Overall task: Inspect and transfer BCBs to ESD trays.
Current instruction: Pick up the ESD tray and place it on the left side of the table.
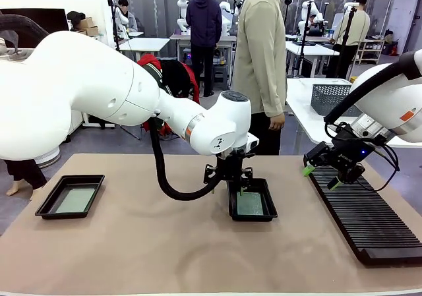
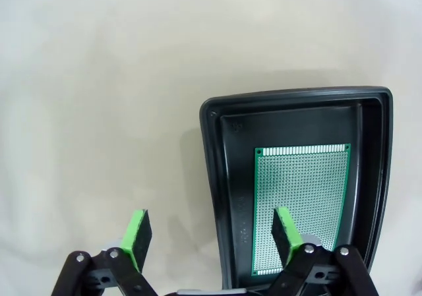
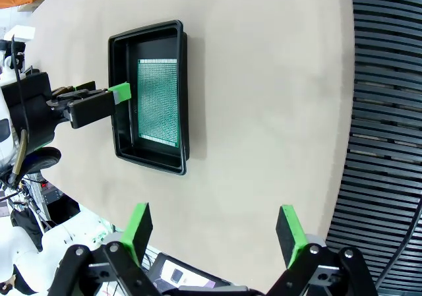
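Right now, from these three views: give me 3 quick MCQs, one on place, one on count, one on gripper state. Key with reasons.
1. Where does the left gripper hang?
A. Over the slotted rack
B. Over the near-centre ESD tray
C. Over the far-left ESD tray

2. How many ESD trays on the table hold a BCB?
A. None
B. One
C. Two

3. How do the left gripper's jaws stand?
A. Open, holding nothing
B. Shut on a BCB
C. Shut on the tray rim

Key:
1 B: the front view puts it right above the centre ESD tray, and its wrist view looks down on that tray's edge.
2 C: a green BCB lies in the centre tray, and a pale BCB lies in the left ESD tray.
3 A: its green pads stand wide apart with nothing between them.
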`<state>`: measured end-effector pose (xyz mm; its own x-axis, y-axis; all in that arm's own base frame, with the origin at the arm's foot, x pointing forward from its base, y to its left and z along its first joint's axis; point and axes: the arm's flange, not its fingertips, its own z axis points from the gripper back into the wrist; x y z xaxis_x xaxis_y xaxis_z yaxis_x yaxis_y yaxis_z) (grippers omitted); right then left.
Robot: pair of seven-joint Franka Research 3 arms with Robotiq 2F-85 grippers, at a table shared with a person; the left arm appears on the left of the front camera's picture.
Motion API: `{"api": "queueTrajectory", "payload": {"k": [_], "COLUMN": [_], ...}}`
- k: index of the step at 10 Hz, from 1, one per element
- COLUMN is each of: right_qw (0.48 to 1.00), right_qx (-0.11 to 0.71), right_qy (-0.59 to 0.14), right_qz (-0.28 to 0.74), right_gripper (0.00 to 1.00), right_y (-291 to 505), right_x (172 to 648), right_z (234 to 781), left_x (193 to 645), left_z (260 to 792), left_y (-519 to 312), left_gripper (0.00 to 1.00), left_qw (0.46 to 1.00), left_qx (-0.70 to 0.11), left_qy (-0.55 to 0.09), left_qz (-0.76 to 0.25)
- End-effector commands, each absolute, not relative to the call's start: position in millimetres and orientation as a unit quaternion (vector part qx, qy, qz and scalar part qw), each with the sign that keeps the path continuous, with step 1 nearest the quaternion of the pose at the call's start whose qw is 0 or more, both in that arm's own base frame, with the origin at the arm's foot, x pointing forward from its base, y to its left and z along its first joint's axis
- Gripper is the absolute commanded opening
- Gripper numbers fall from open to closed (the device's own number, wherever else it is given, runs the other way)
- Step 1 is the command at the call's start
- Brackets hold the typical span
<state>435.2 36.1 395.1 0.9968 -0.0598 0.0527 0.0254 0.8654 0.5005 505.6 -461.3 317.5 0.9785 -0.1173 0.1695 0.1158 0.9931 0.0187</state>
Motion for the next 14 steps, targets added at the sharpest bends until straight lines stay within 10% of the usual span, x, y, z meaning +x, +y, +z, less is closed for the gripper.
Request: {"api": "queueTrajectory", "payload": {"k": [1, 14], "right_qw": [0.967, 0.967], "right_qx": [0.249, 0.249], "right_qy": [-0.035, -0.035], "right_qz": [-0.032, -0.032], "right_gripper": [1.00, 1.00], "right_y": [37.5, 37.5], "right_x": [436.1, 436.1], "right_z": [396.0, 396.0], "left_x": [508.9, 515.7], "left_z": [317.2, 312.1], "left_y": [-462.6, -464.9], "left_gripper": [0.96, 0.41], "left_qw": [0.994, 0.997], "left_qx": [-0.006, -0.004], "left_qy": [-0.089, -0.067], "left_qz": [-0.056, -0.048]}}
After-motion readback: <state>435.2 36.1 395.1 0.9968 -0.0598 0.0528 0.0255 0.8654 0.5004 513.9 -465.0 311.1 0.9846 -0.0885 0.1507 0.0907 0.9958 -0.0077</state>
